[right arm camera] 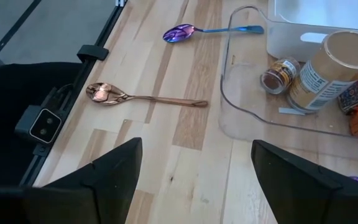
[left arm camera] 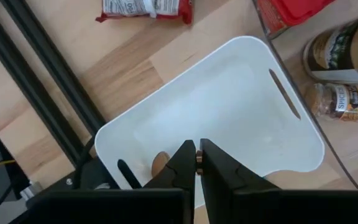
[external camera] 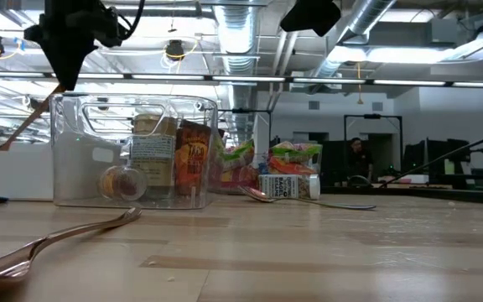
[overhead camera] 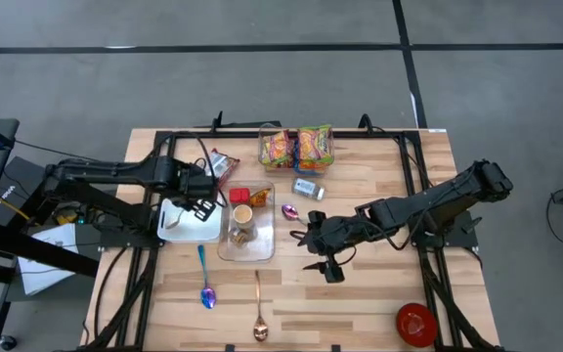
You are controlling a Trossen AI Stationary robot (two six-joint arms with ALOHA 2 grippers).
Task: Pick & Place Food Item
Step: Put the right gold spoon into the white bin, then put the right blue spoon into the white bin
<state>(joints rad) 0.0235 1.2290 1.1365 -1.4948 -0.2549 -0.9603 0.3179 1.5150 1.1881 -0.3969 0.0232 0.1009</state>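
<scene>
My left gripper (overhead camera: 201,202) is shut and holds a copper spoon; it hangs above a white tray (left arm camera: 229,93), which lies at the table's left (overhead camera: 190,229). The spoon's bowl hangs over the tray. To the tray's right a clear bin (overhead camera: 247,244) holds a tall jar (right arm camera: 322,74), a small jar (right arm camera: 278,71) and a red-lidded item (overhead camera: 239,196). My right gripper (right arm camera: 194,186) is open and empty, high over bare wood to the right of the bin (overhead camera: 323,256).
Two bright snack bags (overhead camera: 296,147) and a red packet (overhead camera: 221,164) lie at the far side, with a small jar (overhead camera: 308,188) and a purple spoon (overhead camera: 289,210) nearer. A blue spoon (overhead camera: 206,284) and a copper spoon (overhead camera: 259,313) lie near the front. A red bowl (overhead camera: 415,323) is front right.
</scene>
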